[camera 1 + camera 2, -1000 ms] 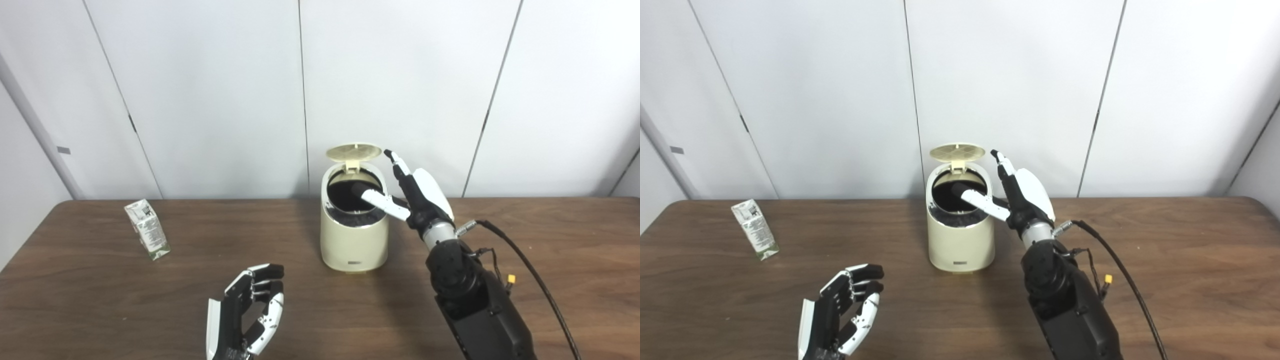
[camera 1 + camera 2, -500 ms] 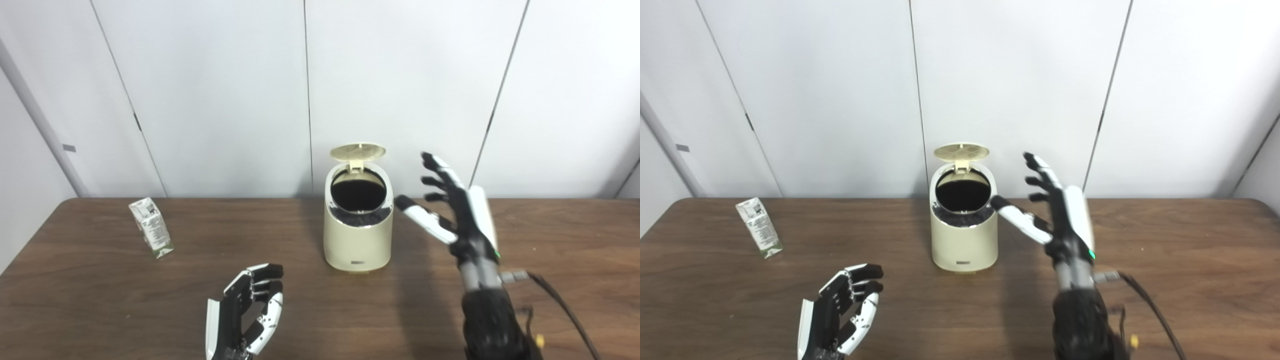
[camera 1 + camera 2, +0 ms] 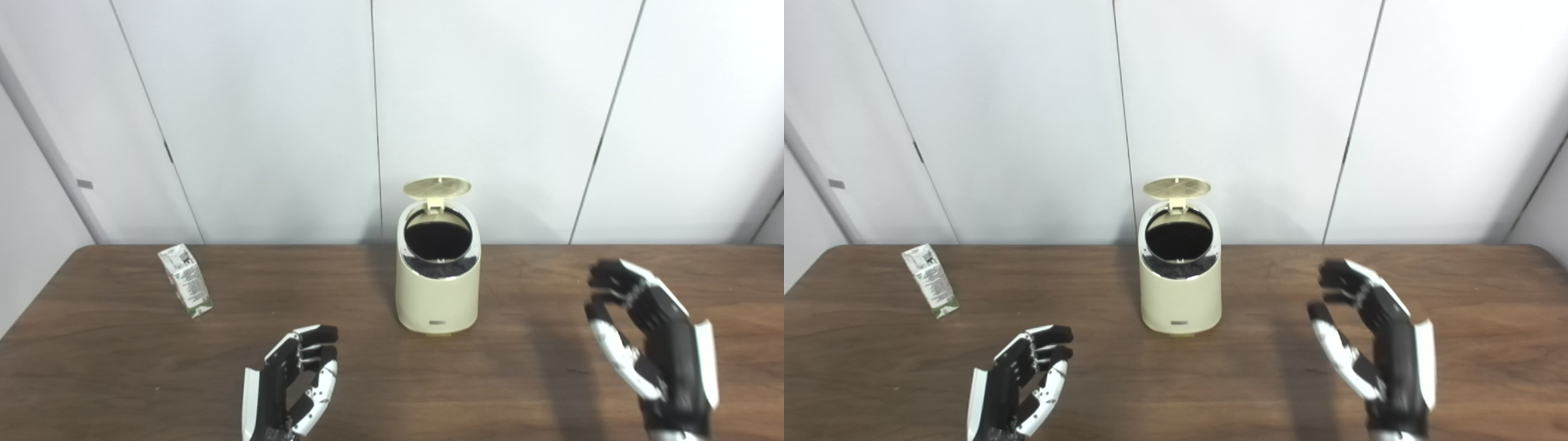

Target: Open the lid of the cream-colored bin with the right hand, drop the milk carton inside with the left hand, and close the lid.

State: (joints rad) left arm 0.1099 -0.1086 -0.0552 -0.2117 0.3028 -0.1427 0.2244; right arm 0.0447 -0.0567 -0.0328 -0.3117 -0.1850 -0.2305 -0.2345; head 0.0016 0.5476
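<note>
Standing upright at the counter's (image 3: 122, 367) far left, the milk carton (image 3: 185, 289) is untouched; the bin (image 3: 437, 288) gapes (lid (image 3: 437, 187) up), left hand (image 3: 291, 383) and right hand (image 3: 652, 343) half curled, empty.

White panelled wall (image 3: 490, 92) with dark seams behind brown wooden table (image 3: 122, 367).

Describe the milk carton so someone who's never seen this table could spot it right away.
Start at the cream bin with its lid up, at the back middle of the brown table. Look far left along the back edge: the milk carton stands alone there, leaning slightly. It is the only small white-and-green box.
</note>
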